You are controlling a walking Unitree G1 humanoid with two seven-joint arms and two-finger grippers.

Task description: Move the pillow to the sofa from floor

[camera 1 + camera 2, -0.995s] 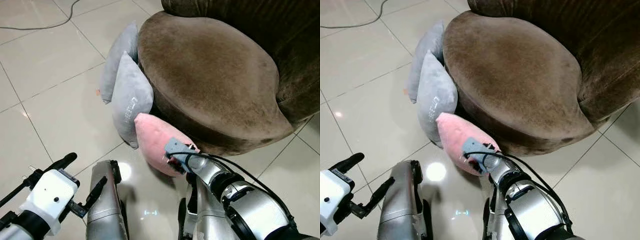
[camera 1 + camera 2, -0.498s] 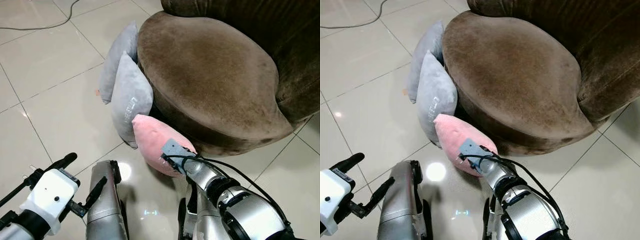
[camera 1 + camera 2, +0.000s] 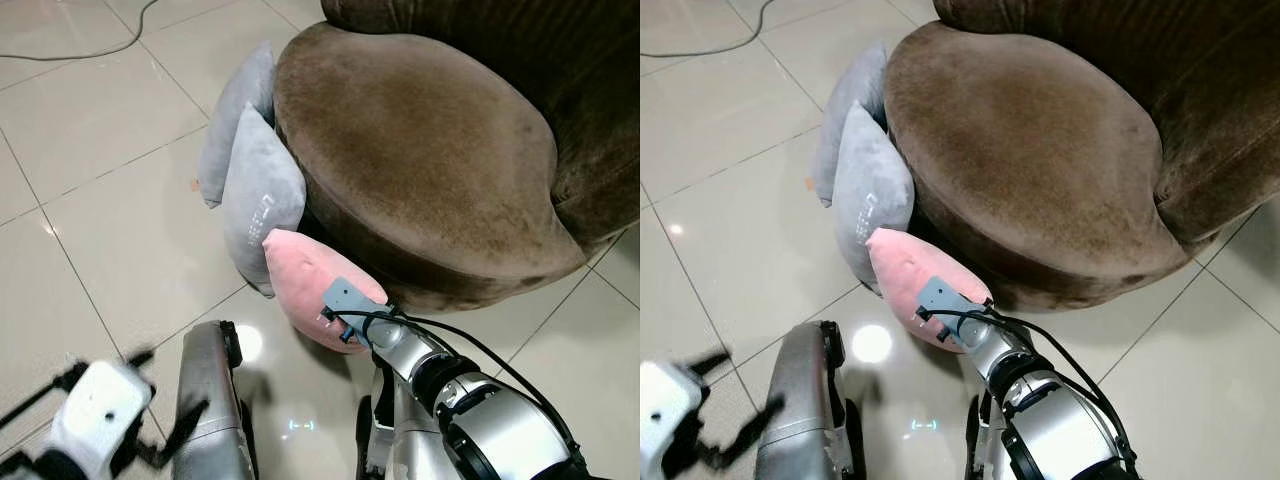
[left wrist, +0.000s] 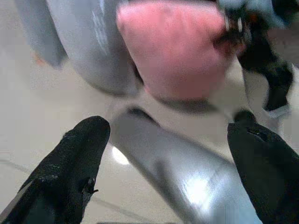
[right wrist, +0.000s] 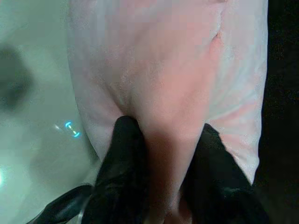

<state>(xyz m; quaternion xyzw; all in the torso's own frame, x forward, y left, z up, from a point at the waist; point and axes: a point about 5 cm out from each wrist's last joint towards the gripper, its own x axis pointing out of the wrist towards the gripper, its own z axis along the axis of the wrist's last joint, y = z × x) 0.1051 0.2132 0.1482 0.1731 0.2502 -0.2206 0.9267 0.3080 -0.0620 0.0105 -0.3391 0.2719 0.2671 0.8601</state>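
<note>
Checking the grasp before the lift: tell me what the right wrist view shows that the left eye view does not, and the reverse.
Right wrist view alone: the right gripper with its jaws pinching a fold of the pink pillow. Left eye view alone: the brown sofa, two grey pillows leaning against it, and the blurred left gripper. Both: the pink pillow and the tiled floor.

I count three pillows on the floor: one pink pillow and two grey pillows. One brown sofa stands behind them. There may be more pillows hidden under its edge.
</note>
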